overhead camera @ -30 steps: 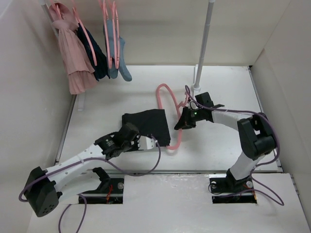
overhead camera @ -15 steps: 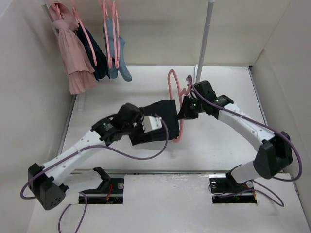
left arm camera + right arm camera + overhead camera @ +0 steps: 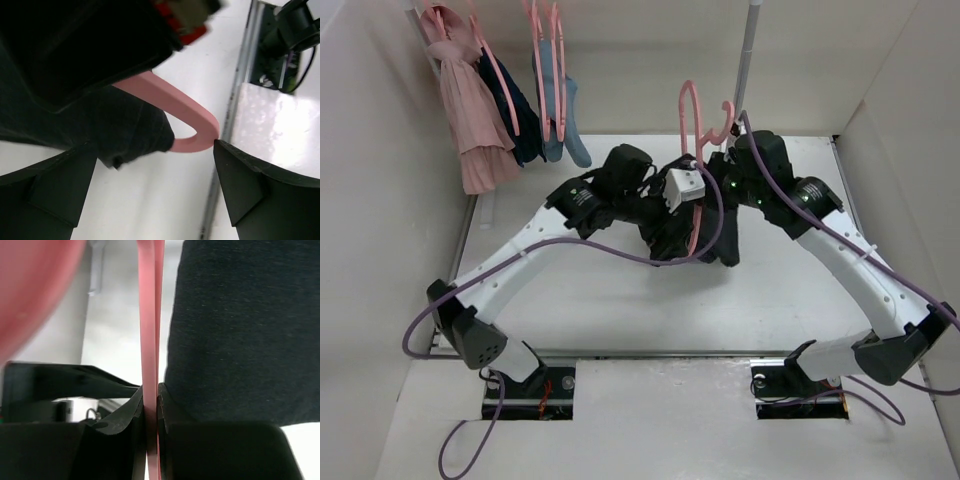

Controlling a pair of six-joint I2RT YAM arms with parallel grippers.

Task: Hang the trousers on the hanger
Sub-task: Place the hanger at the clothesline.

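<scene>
Above the white table (image 3: 570, 290), trousers (image 3: 230, 330) drape the hanger (image 3: 148, 315) (right gripper (image 3: 151, 395) clamped).

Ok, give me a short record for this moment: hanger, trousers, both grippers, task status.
hanger: tilted on its side, hook to the right
trousers: draped over the hanger's lower part
left gripper: open, next to the trousers, holding nothing
right gripper: shut on the hanger
status: trousers appear to be on the hanger
</scene>
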